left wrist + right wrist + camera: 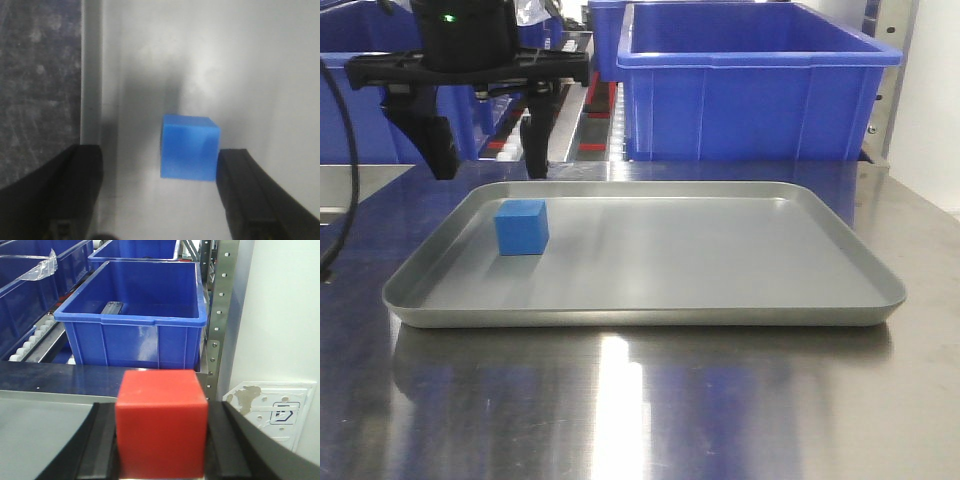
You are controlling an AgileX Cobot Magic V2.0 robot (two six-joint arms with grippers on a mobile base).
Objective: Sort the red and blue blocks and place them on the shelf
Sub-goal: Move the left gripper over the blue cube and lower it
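Your front camera is sitting low over the surface (620,420), looking level across the grey tray (650,312) toward the large blue bin (750,90) at 1 o'clock. Your left wrist camera is looking straight down, very close, sharing the blue block (190,147) with it. Your right wrist camera is facing forward past the red block (161,422), sharing that bin at 12 o'clock.

Left gripper (490,160): matte black, flat crossbar (470,68), two tapered fingers (442,148), green indicator light (448,17), black cable (348,130). Right gripper (161,450): black angular fingers (240,445).
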